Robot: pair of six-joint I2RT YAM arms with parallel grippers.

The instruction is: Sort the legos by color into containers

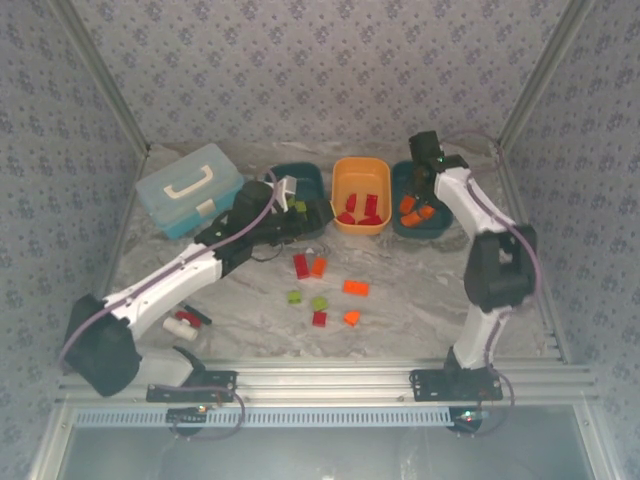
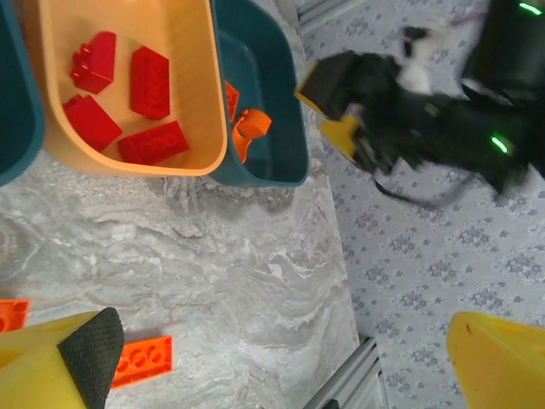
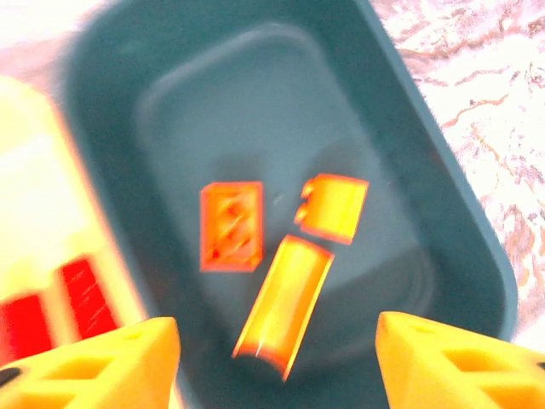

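- Marbled table point(image 1: 420, 300) inside patterned walls, arm bases along the 6 o'clock edge.
- Loose legos point(image 1: 319, 302) scattered mid-table, short of the tubs: small studded blocks in red, orange and lime green, lying flat, mostly apart from each other.
- Long orange brick point(image 1: 355, 288) at the 3 o'clock side of the scatter, long axis running 9 to 3.
- Left gripper point(image 2: 281, 366) just beyond the scatter, bricks at its 6 o'clock. Jaws spread wide, nothing between them. Orange brick by the pad point(image 2: 140, 360) just beside the padded finger point(image 2: 89, 354). Likely the nearer arm for the next pick.
- Left teal tub point(image 1: 300, 168) at 11 o'clock, green bricks inside.
- Orange tub point(image 1: 336, 200) at 12 o'clock, red bricks inside.
- Right teal tub point(image 1: 420, 234) at 1 o'clock, three orange pieces on its floor.
- Right gripper point(image 3: 277, 362) over that tub, jaws apart, pinching nothing. Scatter off at its 7 o'clock, farther than from the left.
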